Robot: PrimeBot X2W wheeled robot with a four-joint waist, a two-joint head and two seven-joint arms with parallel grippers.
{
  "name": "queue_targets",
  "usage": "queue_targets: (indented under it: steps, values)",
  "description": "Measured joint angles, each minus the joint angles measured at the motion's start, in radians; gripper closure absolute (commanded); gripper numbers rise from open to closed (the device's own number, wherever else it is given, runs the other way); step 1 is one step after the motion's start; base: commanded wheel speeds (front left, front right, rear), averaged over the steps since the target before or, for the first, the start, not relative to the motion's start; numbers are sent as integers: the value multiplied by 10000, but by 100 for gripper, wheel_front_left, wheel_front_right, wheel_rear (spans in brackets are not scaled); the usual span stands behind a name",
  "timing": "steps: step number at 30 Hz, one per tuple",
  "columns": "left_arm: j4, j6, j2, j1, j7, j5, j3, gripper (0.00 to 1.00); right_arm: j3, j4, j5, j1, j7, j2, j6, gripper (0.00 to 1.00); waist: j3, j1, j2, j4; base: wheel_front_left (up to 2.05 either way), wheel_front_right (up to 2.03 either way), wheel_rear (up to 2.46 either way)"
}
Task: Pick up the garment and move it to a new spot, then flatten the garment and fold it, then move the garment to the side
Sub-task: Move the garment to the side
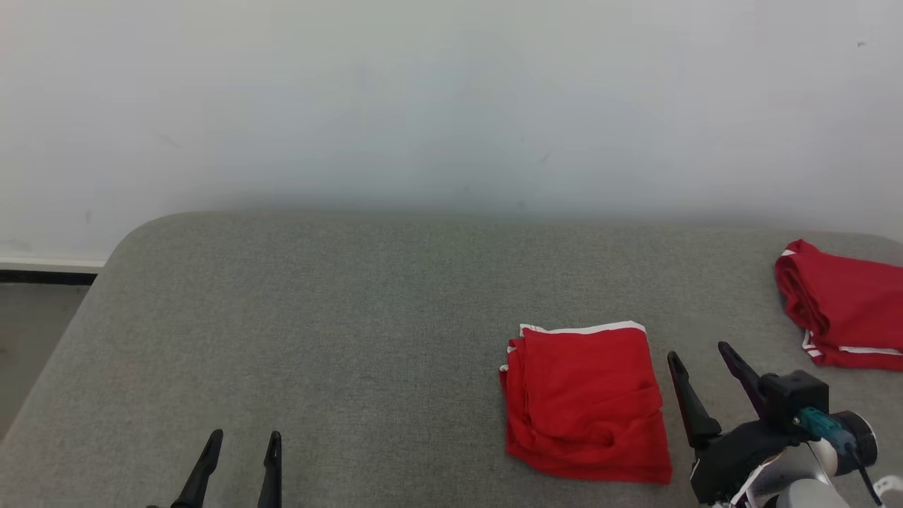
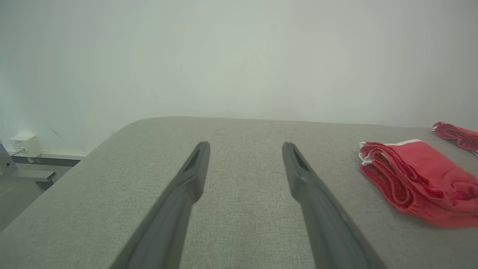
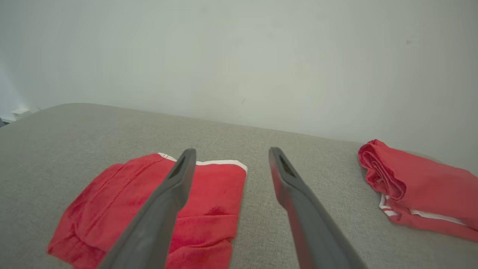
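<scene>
While the right gripper (image 1: pixel 697 351) spreads open just beside the folded red cloth garment with white trim (image 1: pixel 585 402), the left gripper (image 1: pixel 245 434) gapes empty well apart over the grey fabric cushion (image 1: pixel 353 317), second red bundle (image 1: pixel 843 307) far right.

We see the garment (image 1: pixel 585 406), bright red with a white band along its far edge, lying folded into a roughly square packet on the grey cushioned surface (image 1: pixel 317 339), right of the middle and toward the near edge. Its top face is fairly flat, with soft creases and a folded ridge across the near half, and its layered edges show stacked along the left side. A second red garment (image 1: pixel 846 303) with white trim lies folded well apart, at the far right
</scene>
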Motion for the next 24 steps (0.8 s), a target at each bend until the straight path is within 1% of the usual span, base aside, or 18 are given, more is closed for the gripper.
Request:
queue_targets:
  steps: [8,15,20,24]
  values:
    - [284,-10,4,-316,-54,-15,-230,0,408,2755,121,-1536,301,-255,-2,0,361,0,0,624,0,0,0]
    - [433,-12,12,-618,-88,-44,-334,0,596,5043,391,-2479,54,-222,0,0,763,0,0,1091,0,0,0]
    - [506,4,4,-765,-144,-84,-360,0,779,6276,644,-2741,-284,-54,0,0,1029,0,1,1303,0,0,0]
    - [554,25,-2,-789,-155,-88,-385,0,974,6987,859,-2909,-520,86,0,0,1155,0,1,1354,0,0,0]
